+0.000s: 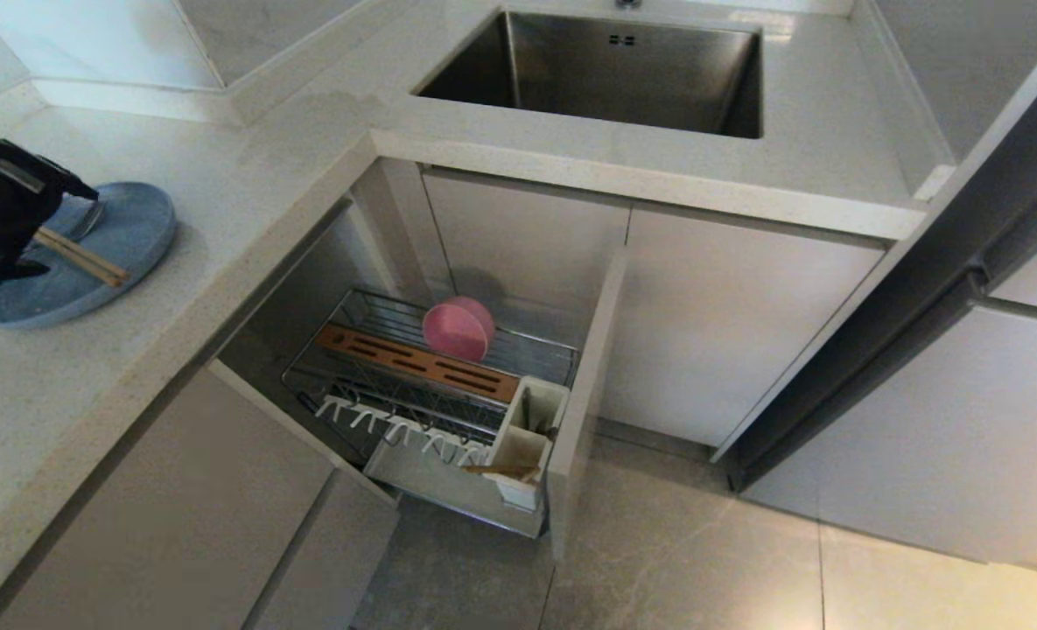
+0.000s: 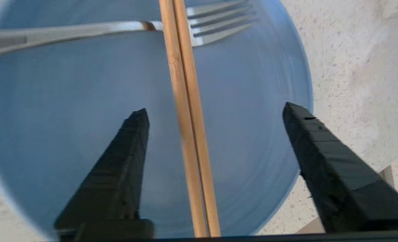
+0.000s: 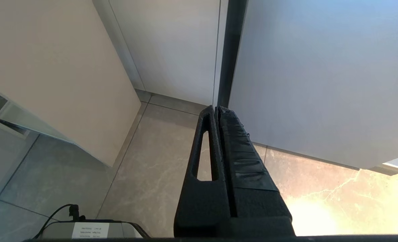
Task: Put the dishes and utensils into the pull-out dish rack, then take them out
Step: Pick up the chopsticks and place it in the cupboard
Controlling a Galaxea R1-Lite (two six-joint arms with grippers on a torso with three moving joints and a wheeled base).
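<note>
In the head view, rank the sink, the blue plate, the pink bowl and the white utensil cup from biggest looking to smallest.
1. sink
2. blue plate
3. white utensil cup
4. pink bowl

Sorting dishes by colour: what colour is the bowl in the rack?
Pink; the bowl shows best in the head view.

You had bare counter (image 1: 247,166) between the plate (image 1: 133,236) at its left edge and the sink (image 1: 606,74); in the rack (image 1: 448,385), only the pink bowl (image 1: 458,328) blocked the rear wires.
</note>
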